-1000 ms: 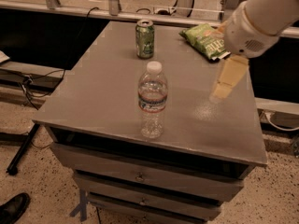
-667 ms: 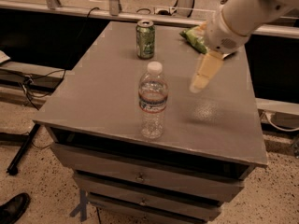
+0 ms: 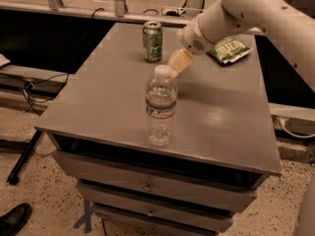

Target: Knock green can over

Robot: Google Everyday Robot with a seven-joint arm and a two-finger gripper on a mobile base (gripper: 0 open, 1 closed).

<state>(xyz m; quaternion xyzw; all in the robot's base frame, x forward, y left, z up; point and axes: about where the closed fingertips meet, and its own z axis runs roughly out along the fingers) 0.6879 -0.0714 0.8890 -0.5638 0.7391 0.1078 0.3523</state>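
The green can (image 3: pixel 152 42) stands upright near the far edge of the grey table (image 3: pixel 108 92), left of centre. My gripper (image 3: pixel 177 64) hangs above the table just right of the can and a little nearer to me, with a small gap between them. The white arm (image 3: pixel 246 14) reaches in from the upper right. The gripper's tip sits right behind the white cap of the clear water bottle (image 3: pixel 160 107), which stands upright nearer the table's front.
A crinkled green chip bag (image 3: pixel 229 49) lies flat at the far right of the table. Drawers (image 3: pixel 147 186) sit under the tabletop. Cables run along the floor at left, and a black shoe (image 3: pixel 12 219) shows at bottom left.
My gripper has swung left across the table, from near the chip bag to just beside the green can. The can and bottle stand as before, but the bag has shifted a little right.
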